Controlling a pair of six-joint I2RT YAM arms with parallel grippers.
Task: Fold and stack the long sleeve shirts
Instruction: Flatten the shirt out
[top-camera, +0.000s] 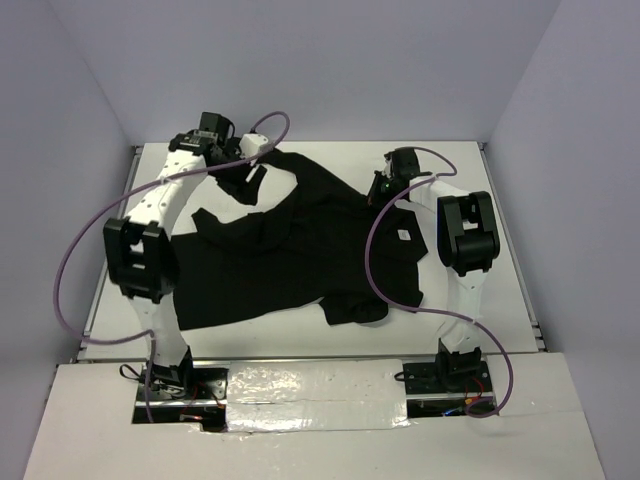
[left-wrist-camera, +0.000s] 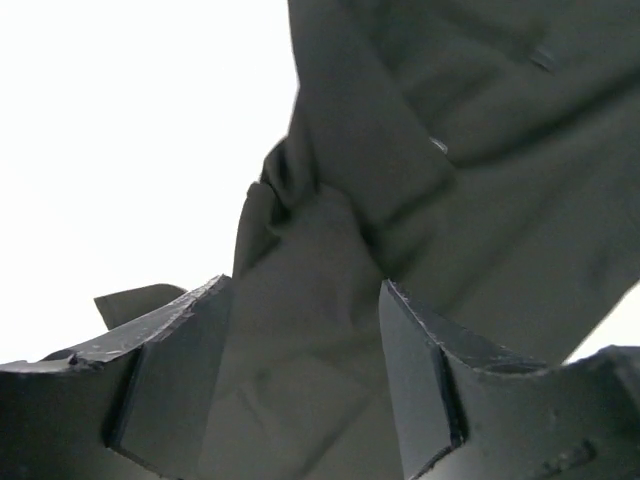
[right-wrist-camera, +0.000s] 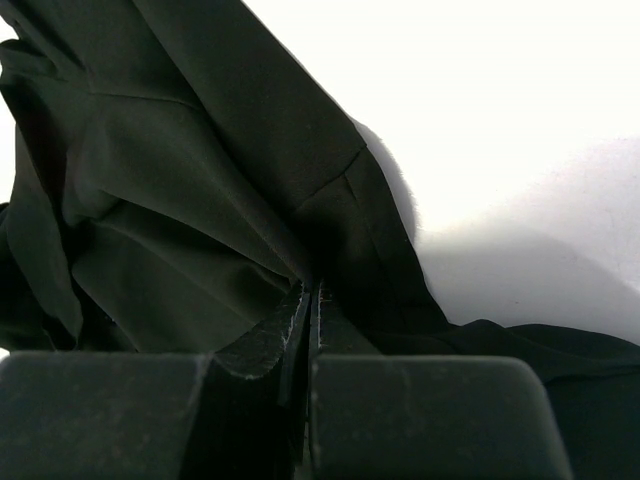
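Cloth of the black long sleeve shirt (top-camera: 290, 260) lies rumpled across the middle of the white counter (top-camera: 480, 200) in the top view, its white tag (top-camera: 403, 236) facing up, with the left tool (top-camera: 243, 178) at its far left part and the right tool (top-camera: 385, 185) at its far right part. From the left wrist, the left tool (left-wrist-camera: 300, 300) stands wide apart over the fabric, gripping nothing. From the right wrist, the right tool (right-wrist-camera: 308, 295) is pinched tight on a gathered fold of the long sleeve shirt (right-wrist-camera: 180, 200).

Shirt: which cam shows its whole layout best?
Top external: whole shirt shows, rumpled on the table. Left wrist: only folds beyond the open left claw. Right wrist: a fold pinched by the right claw.
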